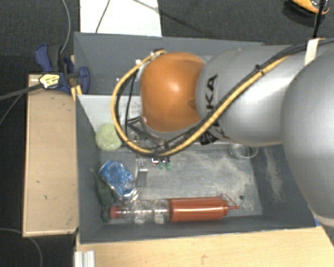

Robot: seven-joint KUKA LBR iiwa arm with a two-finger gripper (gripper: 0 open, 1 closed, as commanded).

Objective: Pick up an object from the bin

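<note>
Camera view lets us read the bin [211,174] from its left wall across. Hard against that wall lies a dark green strip [102,196]. Farther back sits a pale green ball [107,137]. Just right of the strip is a crumpled blue wad [117,176], and nearer than the wad some clear crumpled plastic [138,211]. Next comes the gripper [151,164], low under the arm's orange cover [170,90], over bare floor just right of the blue wad. The cover hides most of it, so we cannot tell whether its jaws are spread or pressed together, and we see nothing held.

Right of the clear plastic, along the near wall, lies a long red-brown tube [197,210], and at the far right a clear round thing [242,150] sits half under the arm [278,93].

We judge the blue wad the likeliest pick, being closest. To do it well, we would centre over it before descending, straddle its narrow side, and keep clear of the dark strip and the plastic.
</note>
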